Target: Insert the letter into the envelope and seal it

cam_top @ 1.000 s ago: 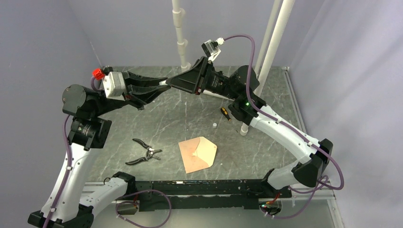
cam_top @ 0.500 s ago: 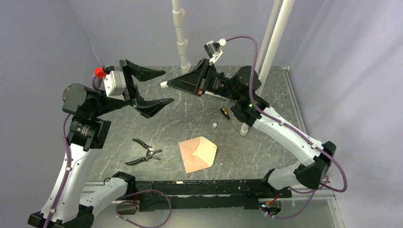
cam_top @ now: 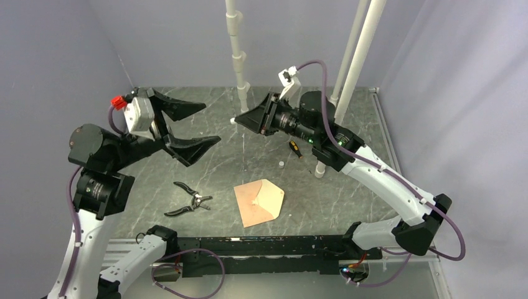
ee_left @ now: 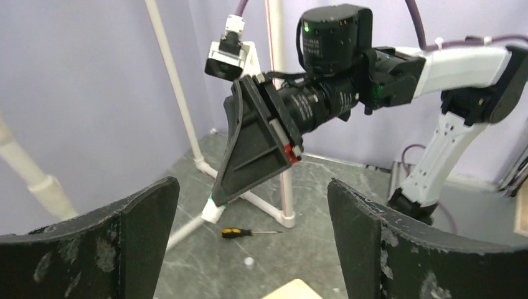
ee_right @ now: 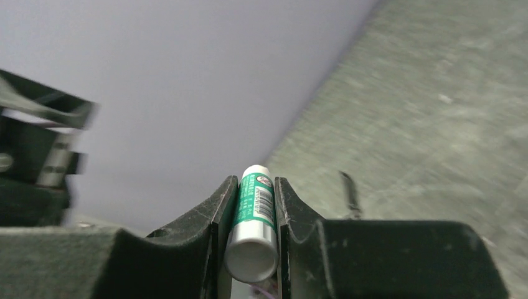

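While the right fingers (ee_right: 218, 215) clamp a green-and-white glue stick (ee_right: 254, 215) aloft with its tip pointing left, the left fingers (ee_left: 140, 215) hang wide apart and empty. The envelope (cam_top: 258, 202) lies flat on the counter (cam_top: 348, 180) well below both, toward the near edge. Its long axis runs front-to-back and its open flap points right. Neither arm looks clearly nearer.
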`<state>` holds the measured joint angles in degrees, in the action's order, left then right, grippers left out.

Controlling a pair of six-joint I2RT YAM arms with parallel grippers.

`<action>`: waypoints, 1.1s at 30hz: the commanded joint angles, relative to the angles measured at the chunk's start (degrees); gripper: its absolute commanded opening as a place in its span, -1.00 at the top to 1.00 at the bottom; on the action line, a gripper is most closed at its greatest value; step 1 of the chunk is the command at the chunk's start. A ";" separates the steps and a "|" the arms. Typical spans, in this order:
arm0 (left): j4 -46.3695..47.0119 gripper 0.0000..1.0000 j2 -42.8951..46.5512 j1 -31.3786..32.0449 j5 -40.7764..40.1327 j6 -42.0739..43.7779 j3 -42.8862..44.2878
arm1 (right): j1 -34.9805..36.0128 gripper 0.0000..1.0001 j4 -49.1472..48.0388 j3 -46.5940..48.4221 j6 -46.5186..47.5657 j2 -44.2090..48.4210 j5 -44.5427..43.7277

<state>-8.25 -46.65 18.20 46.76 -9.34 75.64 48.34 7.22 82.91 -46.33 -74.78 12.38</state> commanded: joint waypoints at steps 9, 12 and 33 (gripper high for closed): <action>-13.94 -0.25 -5.37 -0.18 -16.95 -26.73 -14.64 | 7.31 1.00 19.81 -17.54 12.10 -3.37 -25.61; -14.95 0.16 -6.12 -0.18 -17.72 -34.35 -24.11 | 12.71 1.00 18.97 -20.85 12.00 -5.27 -29.78; 14.35 0.75 -35.82 1.23 -9.29 -53.37 -42.75 | 24.74 1.00 6.98 -26.08 13.46 -18.54 -38.23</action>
<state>-0.91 -78.76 19.22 34.54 -60.20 30.79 73.12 19.94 56.27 -34.22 -92.12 -25.17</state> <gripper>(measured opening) 0.139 0.268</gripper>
